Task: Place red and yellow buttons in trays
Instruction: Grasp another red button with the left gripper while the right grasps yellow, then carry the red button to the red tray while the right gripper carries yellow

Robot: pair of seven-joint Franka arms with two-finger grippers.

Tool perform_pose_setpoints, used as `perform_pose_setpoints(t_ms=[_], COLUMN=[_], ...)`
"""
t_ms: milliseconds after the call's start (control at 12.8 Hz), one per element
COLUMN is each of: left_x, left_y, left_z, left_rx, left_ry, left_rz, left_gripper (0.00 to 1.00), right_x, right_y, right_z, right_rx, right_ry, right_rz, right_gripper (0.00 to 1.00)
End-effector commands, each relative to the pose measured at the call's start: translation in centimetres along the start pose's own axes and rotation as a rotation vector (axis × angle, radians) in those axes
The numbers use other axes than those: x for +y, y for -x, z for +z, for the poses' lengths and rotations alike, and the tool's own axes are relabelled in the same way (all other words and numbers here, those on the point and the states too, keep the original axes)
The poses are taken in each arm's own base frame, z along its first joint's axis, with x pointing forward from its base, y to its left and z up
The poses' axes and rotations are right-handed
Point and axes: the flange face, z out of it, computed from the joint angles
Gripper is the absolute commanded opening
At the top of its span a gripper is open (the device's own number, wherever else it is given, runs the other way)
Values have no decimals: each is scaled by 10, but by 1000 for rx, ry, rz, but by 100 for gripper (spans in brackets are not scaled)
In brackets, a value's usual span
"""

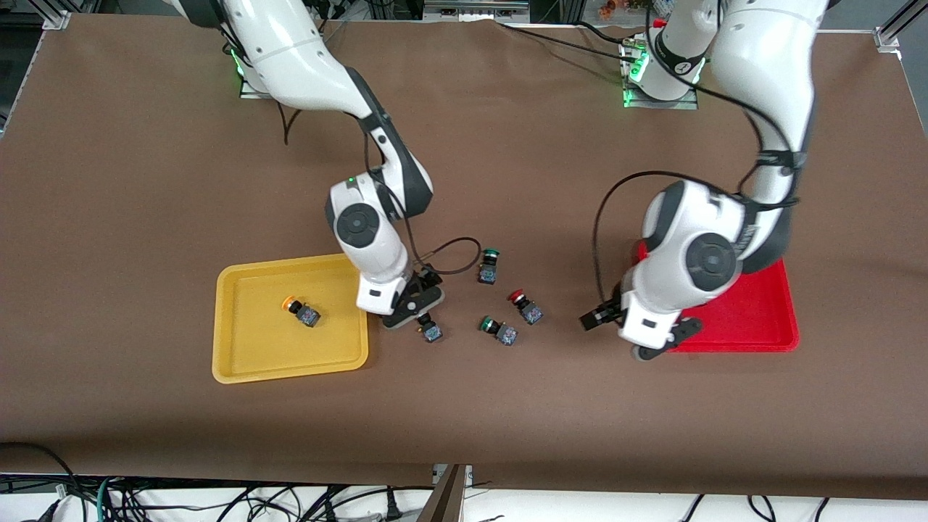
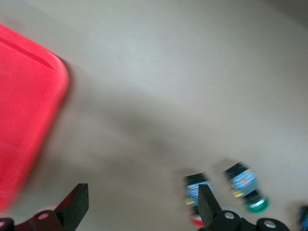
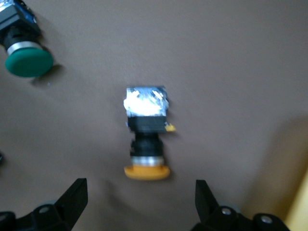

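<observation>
A yellow tray [image 1: 239, 362] holds one yellow button [image 1: 301, 312]. A second yellow button [image 1: 432, 332] lies on the table beside that tray, under my right gripper [image 1: 417, 319]. In the right wrist view this button [image 3: 146, 139] lies on its side just ahead of the open, empty gripper [image 3: 139, 202]. A red button [image 1: 525, 306] lies mid-table. My left gripper [image 1: 602, 319] is raised beside the red tray [image 1: 761, 319], open and empty [image 2: 142, 204]. The left wrist view shows the red tray [image 2: 24, 120] and the red button [image 2: 195, 190].
Two green-capped buttons lie on the table, one [image 1: 489, 267] farther from the front camera than the red button and one [image 1: 499, 328] nearer. They also show in the wrist views [image 3: 24, 53] [image 2: 248, 187]. A black cable loops beside the right wrist.
</observation>
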Motion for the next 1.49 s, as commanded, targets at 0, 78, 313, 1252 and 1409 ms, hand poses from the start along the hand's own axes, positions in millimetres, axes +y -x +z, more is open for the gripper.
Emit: perform_pose_setpoints(t_ms=[0,78,313,1252,1409], left_x=[32,38,53,14,-28], left_y=[16,23,51,35,6], left_z=[47,62,112,77,36], left_rx=[29,36,34,43,13], left_ry=[45,55,53,-233,-416], left_rz=[-146,-170,-223,-4,162], left_gripper=[100,100,100,5,9], right_x=[2,2,2,78,127], right_y=[-36,-39,-40,-39,-29], right_z=[-9,-7,4,-47,-66], right_rx=[50,53,62,-44,-84], right_ry=[-44,-46,-40,-51,-53], right_rz=[33,35,48,-110,-223], right_gripper=[99,99,93,0,0])
